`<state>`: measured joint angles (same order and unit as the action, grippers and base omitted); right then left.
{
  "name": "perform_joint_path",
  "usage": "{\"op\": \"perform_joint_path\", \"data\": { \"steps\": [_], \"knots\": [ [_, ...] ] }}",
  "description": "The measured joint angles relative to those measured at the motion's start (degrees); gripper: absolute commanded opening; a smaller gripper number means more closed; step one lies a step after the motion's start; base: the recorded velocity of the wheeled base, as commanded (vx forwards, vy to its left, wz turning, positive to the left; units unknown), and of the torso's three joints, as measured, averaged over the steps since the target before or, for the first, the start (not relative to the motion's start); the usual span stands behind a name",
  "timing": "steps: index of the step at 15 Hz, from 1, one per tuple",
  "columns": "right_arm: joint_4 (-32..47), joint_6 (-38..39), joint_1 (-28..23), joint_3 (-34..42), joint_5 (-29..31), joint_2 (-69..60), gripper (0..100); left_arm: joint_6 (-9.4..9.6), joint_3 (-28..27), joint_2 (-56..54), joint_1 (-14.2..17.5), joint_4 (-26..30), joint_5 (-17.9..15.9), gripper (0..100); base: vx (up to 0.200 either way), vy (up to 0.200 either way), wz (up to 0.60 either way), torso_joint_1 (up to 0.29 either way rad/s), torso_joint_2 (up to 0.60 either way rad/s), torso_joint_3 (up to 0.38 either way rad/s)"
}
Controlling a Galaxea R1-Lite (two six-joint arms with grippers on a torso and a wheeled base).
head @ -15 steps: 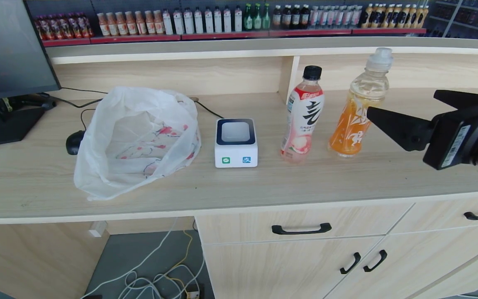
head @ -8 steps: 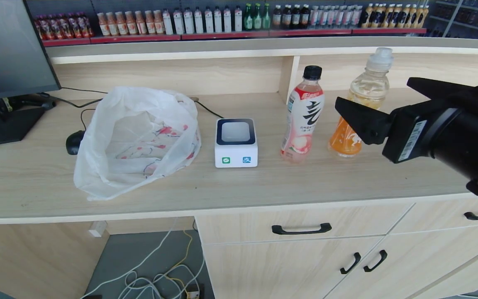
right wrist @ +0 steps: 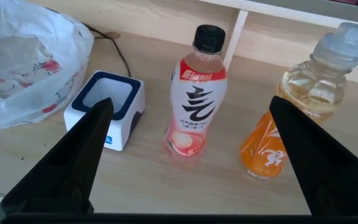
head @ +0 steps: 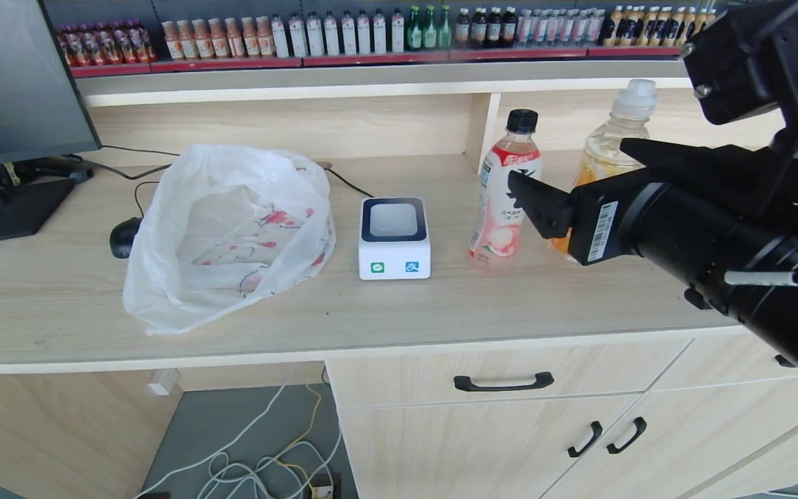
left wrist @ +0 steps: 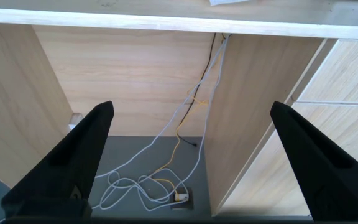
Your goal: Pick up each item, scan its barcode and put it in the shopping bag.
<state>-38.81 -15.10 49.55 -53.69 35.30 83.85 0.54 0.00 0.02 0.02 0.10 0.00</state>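
Note:
A pink bottle (head: pixel 505 208) with a black cap and an orange bottle (head: pixel 605 149) with a clear cap stand upright on the wooden counter (head: pixel 440 305). A white scanner box (head: pixel 394 238) sits left of them, and a crumpled white shopping bag (head: pixel 229 229) lies further left. My right gripper (head: pixel 565 161) hangs open above the counter, in front of the two bottles and touching neither. In the right wrist view the pink bottle (right wrist: pixel 196 93) stands between the spread fingers of the right gripper (right wrist: pixel 191 102), with the orange bottle (right wrist: pixel 303 118) beside it. My left gripper (left wrist: pixel 191 106) is open and holds nothing, just above counter level.
A monitor (head: pixel 18 76) and a mouse (head: pixel 124 237) occupy the counter's left end. A raised back shelf (head: pixel 440 76) runs behind the bottles. Drawers with black handles (head: pixel 503 382) lie below the counter edge. Loose cables (left wrist: pixel 160 180) lie on the floor under the counter.
My right arm has swung in from the right edge, leftward, and now covers part of the orange bottle. Bottles, scanner and bag have not moved.

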Motion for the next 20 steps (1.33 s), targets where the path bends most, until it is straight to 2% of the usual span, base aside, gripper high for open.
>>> {"op": "perform_joint_path", "data": {
  "steps": [4, 7, 10, 20],
  "knots": [
    [0.0, 1.8, -1.3, -0.6, -1.7, 2.1, 100, 0.0, 0.0, 0.0, 0.0, 0.0, 0.0, 100, 0.0, 0.0, 0.0, 0.0, 0.0, 0.0],
    [-0.2, 1.9, -3.5, -0.7, -6.3, 3.3, 100, 0.0, 0.0, 0.0, 0.0, 0.0, 0.0, 100, 0.0, 0.0, 0.0, 0.0, 0.0, 0.0],
    [-4.2, 1.8, -6.2, -0.9, -9.5, 5.0, 100, 0.0, 0.0, 0.0, 0.0, 0.0, 0.0, 100, 0.0, 0.0, 0.0, 0.0, 0.0, 0.0],
    [-12.7, 1.6, -7.2, -3.6, -9.8, 12.7, 100, 0.0, 0.0, 0.0, 0.0, 0.0, 0.0, 100, 0.0, 0.0, 0.0, 0.0, 0.0, 0.0]
  ]
}}
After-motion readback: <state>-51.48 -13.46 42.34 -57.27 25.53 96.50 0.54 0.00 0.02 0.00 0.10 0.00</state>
